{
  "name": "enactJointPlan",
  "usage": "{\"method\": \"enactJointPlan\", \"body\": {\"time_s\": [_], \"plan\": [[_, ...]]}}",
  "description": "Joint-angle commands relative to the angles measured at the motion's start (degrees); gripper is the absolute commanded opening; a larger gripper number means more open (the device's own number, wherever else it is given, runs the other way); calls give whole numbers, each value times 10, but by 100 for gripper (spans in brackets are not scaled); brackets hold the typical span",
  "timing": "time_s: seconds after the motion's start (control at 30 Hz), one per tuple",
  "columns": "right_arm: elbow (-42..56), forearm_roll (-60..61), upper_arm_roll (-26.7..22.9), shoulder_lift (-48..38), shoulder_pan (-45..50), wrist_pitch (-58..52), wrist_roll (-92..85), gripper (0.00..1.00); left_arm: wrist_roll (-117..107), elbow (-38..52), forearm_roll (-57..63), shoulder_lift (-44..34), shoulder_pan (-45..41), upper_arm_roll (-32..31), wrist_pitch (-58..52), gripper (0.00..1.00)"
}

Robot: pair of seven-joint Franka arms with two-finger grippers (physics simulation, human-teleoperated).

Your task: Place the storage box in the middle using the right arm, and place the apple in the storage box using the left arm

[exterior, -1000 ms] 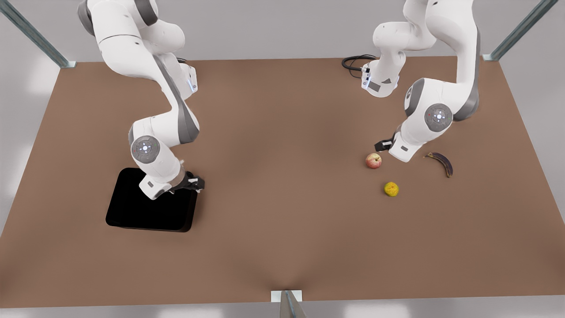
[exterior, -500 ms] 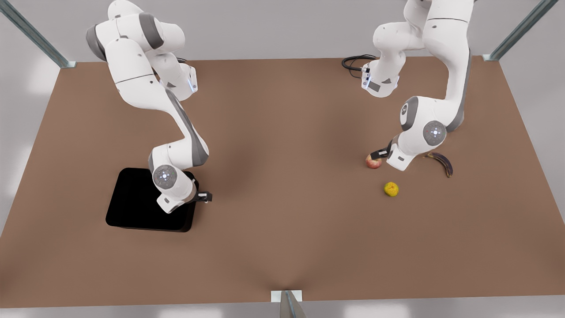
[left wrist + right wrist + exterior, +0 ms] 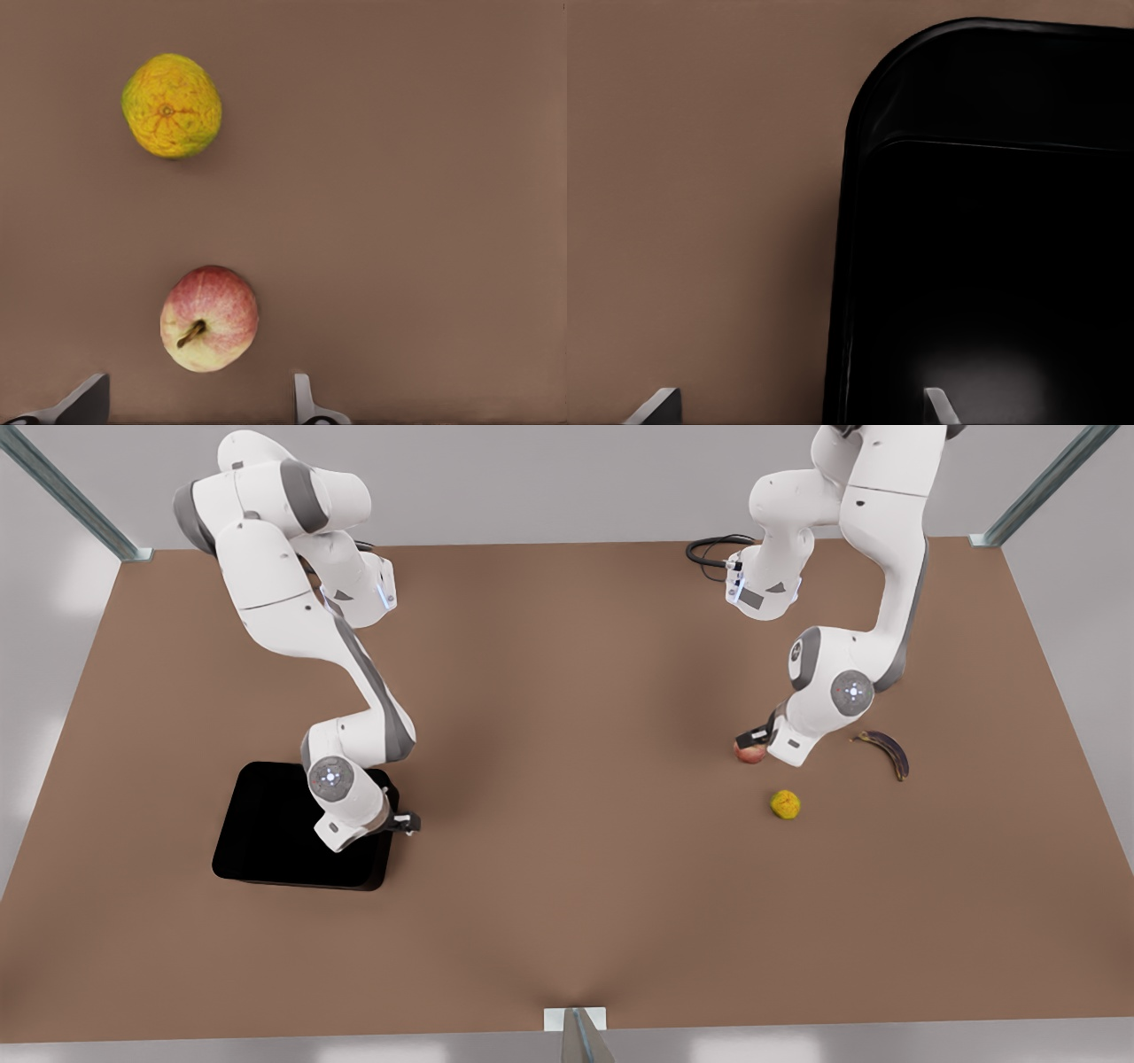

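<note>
Front view: one storage box (image 3: 292, 828) on the surface (image 3: 567, 868), front view's left, right claw (image 3: 400, 823) at its wall; one apple (image 3: 750, 754), one yellow fruit (image 3: 785, 804), one banana (image 3: 886, 749).
Left wrist: left claw (image 3: 199, 398) open, empty, straddling the apple; firm, round, probably slippery, so pinch across its widest part.
Right wrist: right claw open astride the box's wall; stiff, glossy, likely light; grip that wall

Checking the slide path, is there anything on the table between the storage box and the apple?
No. In the front view, only bare brown table lies between the storage box and the apple.
</note>
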Motion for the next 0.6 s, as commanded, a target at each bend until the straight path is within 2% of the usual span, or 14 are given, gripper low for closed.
{"method": "enactJointPlan", "body": {"time_s": [0.0,0.2,0.23,0.27,0.3,0.33,0.37,0.4,0.57], "plan": [[-1,0,0,1,1,9,-1,100,0,-6,-10,0,3,-1,8,100],[-3,0,-4,17,3,15,-2,100,1,-24,-10,6,3,-5,36,100],[-3,0,-5,17,3,14,-2,76,4,-29,-10,8,4,-4,47,100],[-2,-1,-5,18,4,15,-3,57,8,-31,-9,13,7,-4,57,100],[-2,-1,-5,19,4,16,-4,50,14,-33,-7,13,10,-3,64,100],[-2,-1,-8,22,4,16,-4,50,53,-44,-6,16,10,-3,91,99],[-2,-1,-8,22,4,19,-4,44,53,-45,-6,21,11,-3,92,99],[-2,-1,-8,22,4,19,-4,23,53,-45,-6,21,10,-3,92,99],[1,-1,-8,21,5,18,-4,21,53,-47,-6,38,10,-2,104,99]]}}
